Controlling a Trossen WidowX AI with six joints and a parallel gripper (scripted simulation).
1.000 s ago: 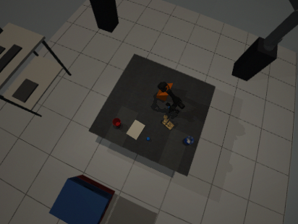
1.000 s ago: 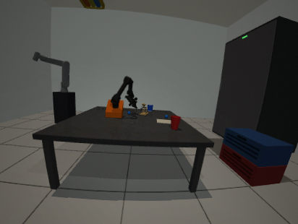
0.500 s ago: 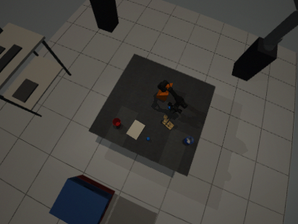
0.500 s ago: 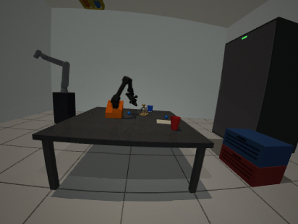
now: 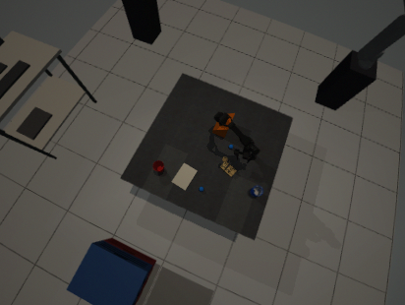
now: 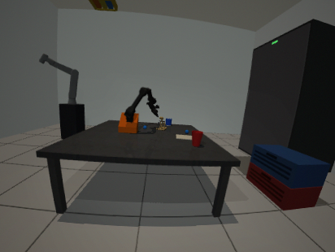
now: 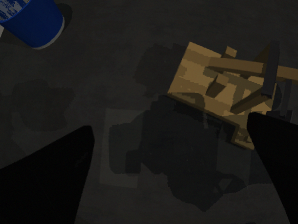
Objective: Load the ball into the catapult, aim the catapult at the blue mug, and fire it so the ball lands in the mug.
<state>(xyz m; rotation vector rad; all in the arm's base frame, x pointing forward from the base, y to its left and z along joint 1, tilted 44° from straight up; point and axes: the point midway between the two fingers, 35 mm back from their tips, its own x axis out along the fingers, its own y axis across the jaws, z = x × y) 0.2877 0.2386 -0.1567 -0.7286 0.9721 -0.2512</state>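
The wooden catapult stands on the table. Its beam runs out of the wrist view at the right, so its cup is hidden there. One blue ball lies on the table between the arm's base and the catapult. Another blue ball lies near the white sheet. The blue mug stands upright beyond the catapult; its contents cannot be told. My gripper is wide open and empty, raised above the table beside the catapult.
A red mug stands on the dark table near the white sheet. The arm's orange base is behind the nearer blue ball.
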